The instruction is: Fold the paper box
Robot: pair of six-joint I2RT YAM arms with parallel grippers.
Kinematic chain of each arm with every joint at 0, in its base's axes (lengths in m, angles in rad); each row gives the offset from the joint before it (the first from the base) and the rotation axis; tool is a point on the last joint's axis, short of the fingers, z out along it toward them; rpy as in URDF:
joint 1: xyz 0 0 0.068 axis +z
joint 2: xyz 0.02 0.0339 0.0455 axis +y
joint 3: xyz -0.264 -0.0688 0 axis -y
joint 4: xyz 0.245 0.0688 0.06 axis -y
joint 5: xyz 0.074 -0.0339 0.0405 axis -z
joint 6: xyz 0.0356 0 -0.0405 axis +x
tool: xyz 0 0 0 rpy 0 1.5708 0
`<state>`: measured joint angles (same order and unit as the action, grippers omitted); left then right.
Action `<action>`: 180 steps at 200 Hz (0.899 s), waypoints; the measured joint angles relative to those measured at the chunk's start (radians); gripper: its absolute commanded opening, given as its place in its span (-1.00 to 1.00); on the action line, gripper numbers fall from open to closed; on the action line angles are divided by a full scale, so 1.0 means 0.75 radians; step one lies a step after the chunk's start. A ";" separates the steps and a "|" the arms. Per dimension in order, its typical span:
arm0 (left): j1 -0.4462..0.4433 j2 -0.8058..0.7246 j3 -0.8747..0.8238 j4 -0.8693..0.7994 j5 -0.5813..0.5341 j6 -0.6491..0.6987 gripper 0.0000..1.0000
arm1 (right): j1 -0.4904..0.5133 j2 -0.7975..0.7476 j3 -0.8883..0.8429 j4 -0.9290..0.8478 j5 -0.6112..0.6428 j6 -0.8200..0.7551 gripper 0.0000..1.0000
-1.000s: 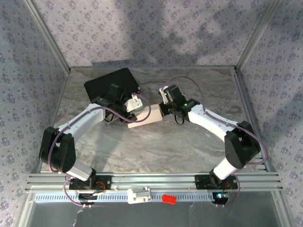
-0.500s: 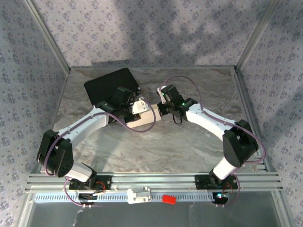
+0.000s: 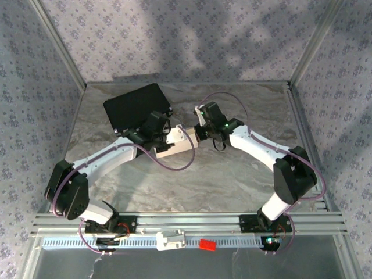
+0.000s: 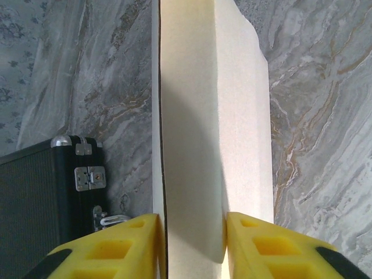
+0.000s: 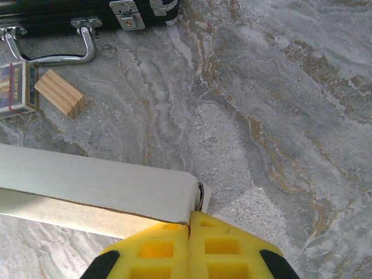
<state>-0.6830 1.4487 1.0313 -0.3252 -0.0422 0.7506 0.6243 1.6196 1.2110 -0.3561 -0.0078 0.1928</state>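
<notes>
Closing in over the last second, the left gripper (image 4: pixel 192 235) now has its jaws closing across the box (image 4: pixel 215 116), one on each long wall, while the right gripper (image 5: pixel 190 216) keeps its jaws pressed together on the end flap, so both ends look almost secured for the next crease. Sitting just off the near right corner of the case (image 3: pixel 135 104), the box runs its long axis roughly along the case's near edge, gripper to gripper.

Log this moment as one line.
left pincer: closing across paper box | right pincer: shut on the box's end edge
</notes>
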 measured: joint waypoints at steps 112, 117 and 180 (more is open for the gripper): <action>-0.026 0.017 -0.004 0.049 -0.004 0.002 -0.42 | -0.095 -0.035 0.037 -0.267 -0.261 0.634 0.07; -0.026 0.018 -0.003 0.049 -0.004 0.002 -0.41 | -0.102 -0.048 0.037 -0.280 -0.268 0.683 0.14; -0.026 0.038 0.018 0.046 0.009 0.002 -0.40 | -0.195 -0.114 0.151 -0.348 -0.362 1.336 0.43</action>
<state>-0.7029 1.4769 1.0451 -0.2909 -0.0357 0.7521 0.4782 1.5341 1.3243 -0.6174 -0.2790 1.1950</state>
